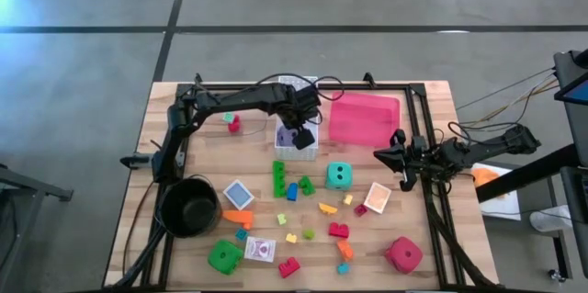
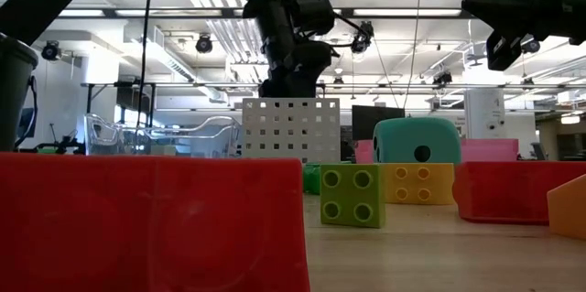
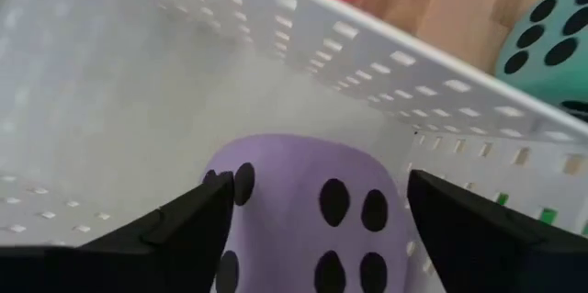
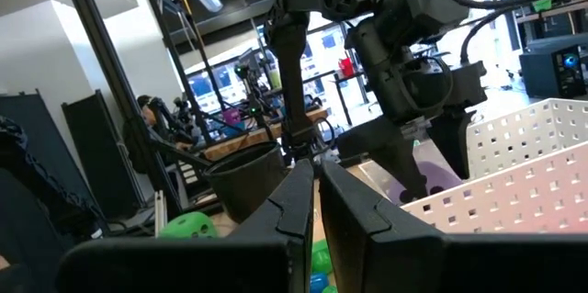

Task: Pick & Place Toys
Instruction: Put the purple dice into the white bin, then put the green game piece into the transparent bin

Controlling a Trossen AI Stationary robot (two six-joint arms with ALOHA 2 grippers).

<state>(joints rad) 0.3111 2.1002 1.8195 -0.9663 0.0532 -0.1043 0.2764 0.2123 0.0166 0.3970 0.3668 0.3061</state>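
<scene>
Left gripper (image 3: 312,229) hangs open over the purple die (image 3: 308,210), which sits inside the white basket (image 1: 296,142); right gripper (image 1: 397,159), closed and empty, waits at the desk's (image 1: 432,109) right edge.

No readable words, brands or numbers appear anywhere. The markings include black pips on the purple die (image 3: 308,210) in the basket (image 3: 138,118) and on the teal die (image 3: 547,40) beside it.
</scene>
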